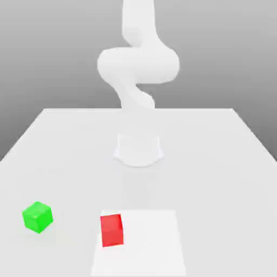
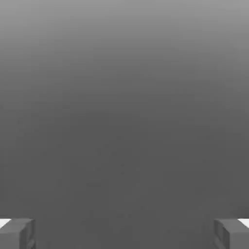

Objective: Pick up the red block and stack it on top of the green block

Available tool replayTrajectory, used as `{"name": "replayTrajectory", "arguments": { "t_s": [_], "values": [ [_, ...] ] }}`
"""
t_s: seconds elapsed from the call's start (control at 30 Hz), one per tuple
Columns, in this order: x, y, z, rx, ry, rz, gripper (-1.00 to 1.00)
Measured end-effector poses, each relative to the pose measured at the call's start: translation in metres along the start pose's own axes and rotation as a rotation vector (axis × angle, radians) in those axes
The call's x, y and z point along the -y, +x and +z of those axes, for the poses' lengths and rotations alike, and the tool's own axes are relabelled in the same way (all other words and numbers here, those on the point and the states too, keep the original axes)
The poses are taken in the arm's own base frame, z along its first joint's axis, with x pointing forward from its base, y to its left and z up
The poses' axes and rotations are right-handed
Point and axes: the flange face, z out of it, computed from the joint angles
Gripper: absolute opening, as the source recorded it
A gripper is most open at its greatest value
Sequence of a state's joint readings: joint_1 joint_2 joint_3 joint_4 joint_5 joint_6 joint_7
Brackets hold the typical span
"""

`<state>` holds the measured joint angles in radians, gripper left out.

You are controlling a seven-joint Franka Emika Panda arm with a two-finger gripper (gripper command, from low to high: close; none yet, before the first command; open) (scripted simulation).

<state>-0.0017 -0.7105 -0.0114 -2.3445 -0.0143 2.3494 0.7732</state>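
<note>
Two cubes apart on table [image 1: 216, 140], red block [image 1: 112, 230] upright, green block [image 1: 37, 217] corner-forward, pincer [image 2: 124, 233] spread.

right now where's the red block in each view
exterior view: red block low, just left of centre, on the table, right of the green block.
hand view: the open gripper against a grey backdrop.
shared landmark: the grey backdrop, behind the table in the exterior view.

The red block [image 1: 111, 229] and green block [image 1: 37, 217] sit well apart on the bench [image 1: 216, 162], open surface around each. The arm's base [image 1: 138, 149] stands farther back. The claw's [image 2: 124, 233] fingers [image 2: 17, 232] are spread wide, the gap seemingly unobstructed.
</note>
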Motion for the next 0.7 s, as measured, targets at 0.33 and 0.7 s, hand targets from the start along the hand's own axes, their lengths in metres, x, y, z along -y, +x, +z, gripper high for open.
{"name": "replayTrajectory", "arguments": {
  "t_s": [0.33, 0.7],
  "values": [
    [-0.088, -0.047, 0.217, 0.247, -0.249, -0.094, 0.0],
    [-0.234, -0.162, 0.355, 0.545, -0.441, -0.163, 0.0]
  ]
}}
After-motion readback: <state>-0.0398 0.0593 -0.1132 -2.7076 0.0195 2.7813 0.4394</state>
